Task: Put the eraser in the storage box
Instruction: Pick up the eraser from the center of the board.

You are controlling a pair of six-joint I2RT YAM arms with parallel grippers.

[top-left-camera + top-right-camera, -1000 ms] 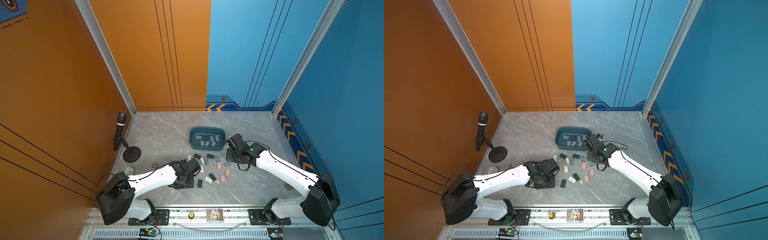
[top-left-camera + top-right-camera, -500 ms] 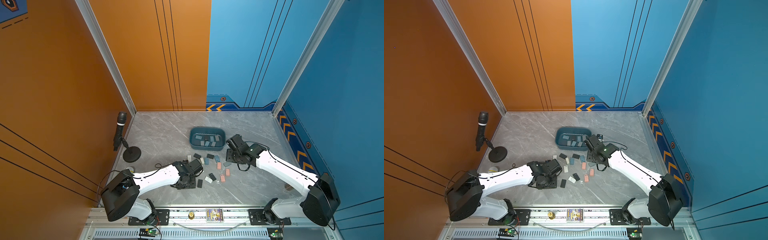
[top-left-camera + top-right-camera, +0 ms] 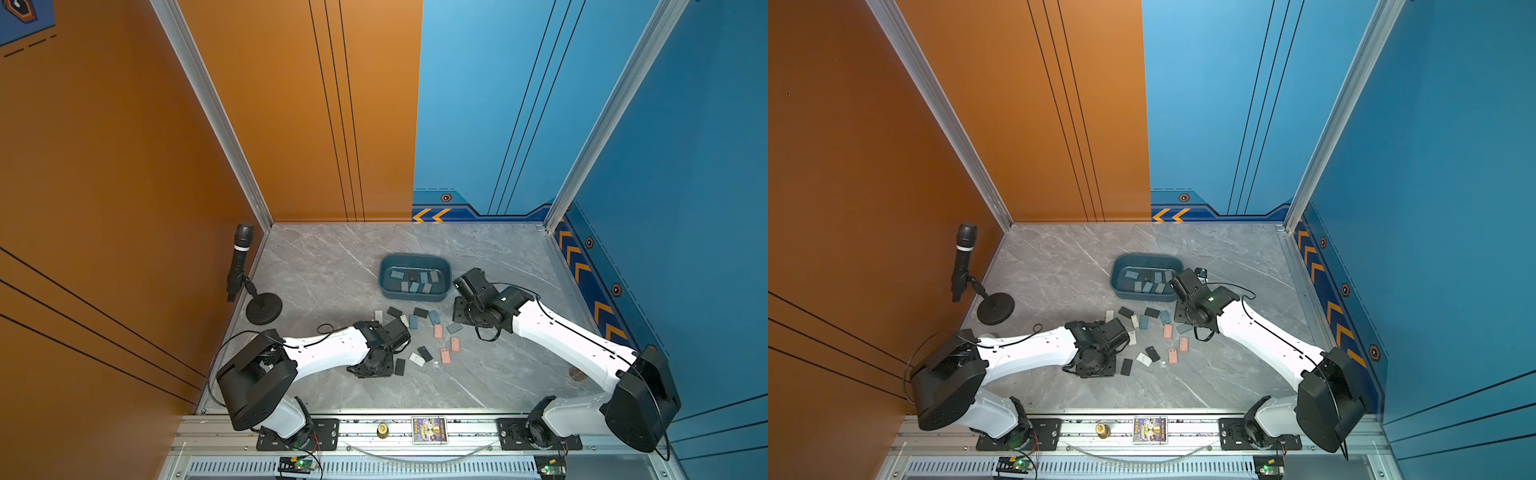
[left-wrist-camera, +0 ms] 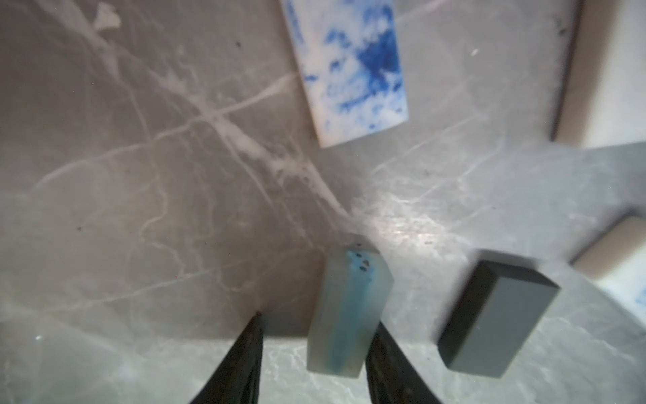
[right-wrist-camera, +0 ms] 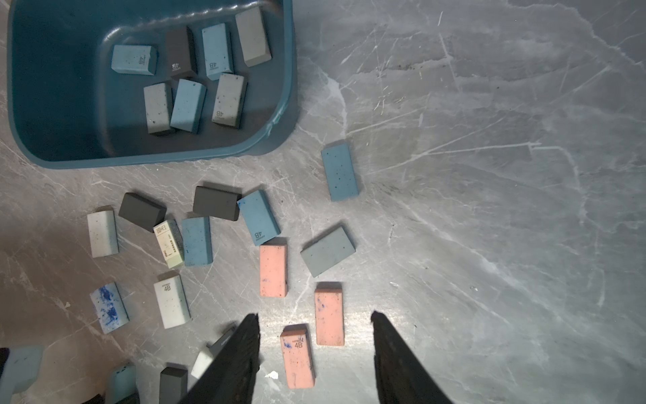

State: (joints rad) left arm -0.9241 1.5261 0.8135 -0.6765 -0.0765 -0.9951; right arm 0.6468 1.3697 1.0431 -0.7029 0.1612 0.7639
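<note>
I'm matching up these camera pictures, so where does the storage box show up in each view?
Top view: storage box mid-table, just beyond the pink erasers.
Top view: same place.
Left wrist: not in it.
Right wrist: partly cut off at the picture's corner.
Shared landmark: the pink erasers, on the box's near side.

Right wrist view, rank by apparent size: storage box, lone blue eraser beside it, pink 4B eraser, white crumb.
1. storage box, cropped by the frame yet largest.
2-3. lone blue eraser and pink 4B eraser look alike; pink seems nearer the camera, so unranked.
4. white crumb.
</note>
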